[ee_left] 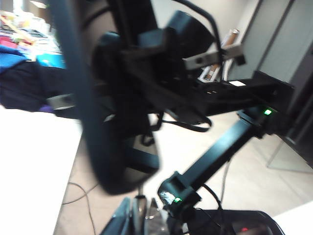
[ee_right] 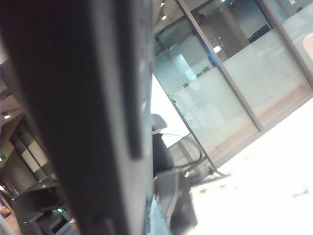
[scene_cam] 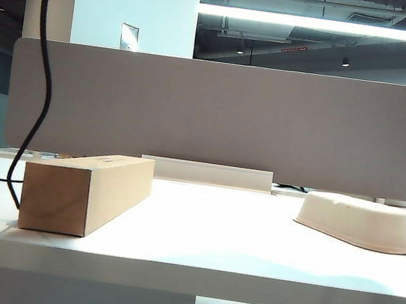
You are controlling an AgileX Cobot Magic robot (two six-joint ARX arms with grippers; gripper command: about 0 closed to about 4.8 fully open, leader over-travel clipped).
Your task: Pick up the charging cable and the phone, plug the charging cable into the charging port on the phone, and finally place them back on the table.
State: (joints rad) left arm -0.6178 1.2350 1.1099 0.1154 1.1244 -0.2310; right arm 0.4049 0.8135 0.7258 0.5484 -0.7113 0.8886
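Charging cable (scene_cam: 44, 99) hangs as a thin black cord from above the top edge of the exterior view. It waves down in front of the grey divider panel (scene_cam: 215, 116) and ends low at the left side of the cardboard box (scene_cam: 84, 192). A short piece of it lies flat on the white worktop (scene_cam: 214, 237) at the far left edge. The box stands on the left part of the worktop, and a pale oval tray (scene_cam: 363, 224) rests on the right part, well apart from the box. Neither arm shows in this view.

In the left wrist view the phone (ee_left: 93, 122) is a thick blurred dark band very close to the camera. It reaches down toward the left hand (ee_left: 142, 220), whose fingers stand together at the lower edge, and the cable seems to be pinched between them. The plug I cannot make out. Behind are dark arm parts with small green lights.

In the right wrist view the phone (ee_right: 88, 107) fills the near side as a broad dark slab seen almost edge-on. It rises from the right hand (ee_right: 154, 220), which is closed on its lower part. Glass walls and a bright floor show behind it.
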